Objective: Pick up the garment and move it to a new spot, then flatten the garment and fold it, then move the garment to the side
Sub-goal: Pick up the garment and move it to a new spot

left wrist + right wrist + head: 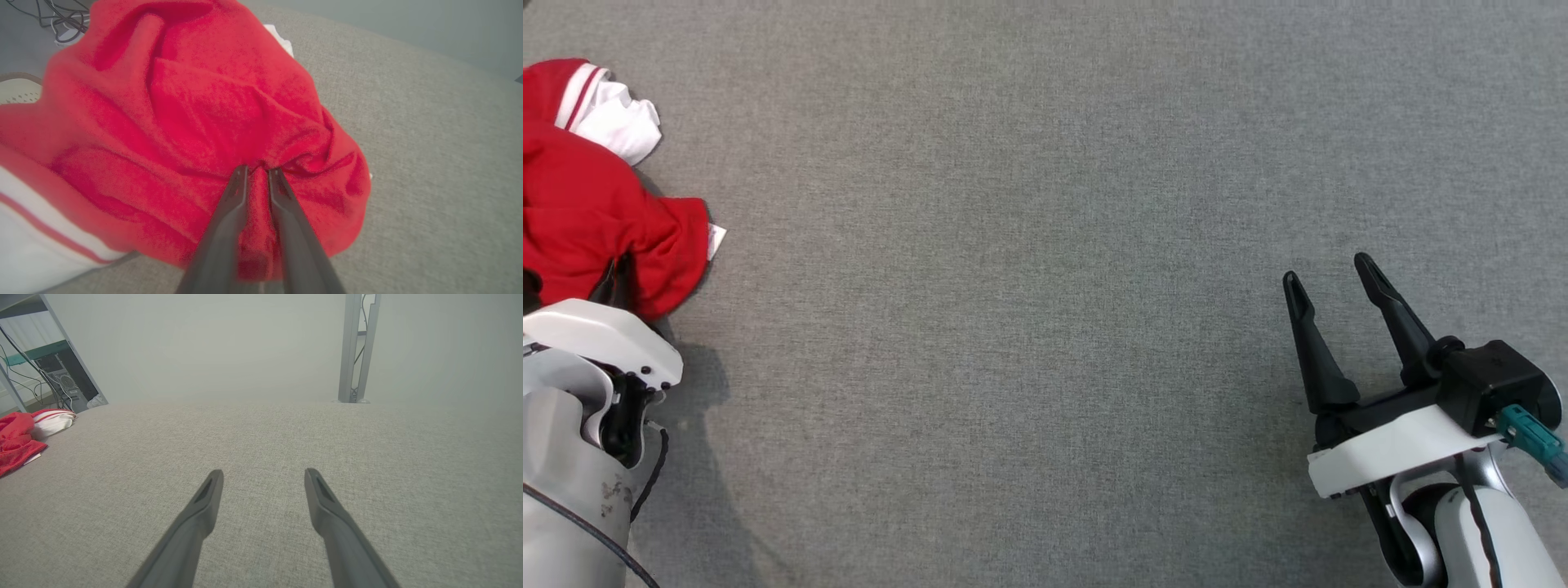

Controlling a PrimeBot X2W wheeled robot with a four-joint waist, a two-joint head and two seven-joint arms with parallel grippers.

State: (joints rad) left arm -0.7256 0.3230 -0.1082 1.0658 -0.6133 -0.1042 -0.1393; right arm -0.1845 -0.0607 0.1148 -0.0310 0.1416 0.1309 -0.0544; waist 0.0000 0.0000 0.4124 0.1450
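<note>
Garment [588,212], red with white striped trim, lies crumpled at the far left of the grey fabric-covered bench [1045,245]. The robot's left tool [257,169] pinches a ridge of red cloth at the heap's near edge, fingers almost together, probably as the hold for lifting it to a new spot. The right tool [1327,273] is spread and empty over bare bench, well apart on the right.

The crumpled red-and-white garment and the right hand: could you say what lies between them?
Bare grey fabric surface separates garment and right hand, in the head view.
</note>
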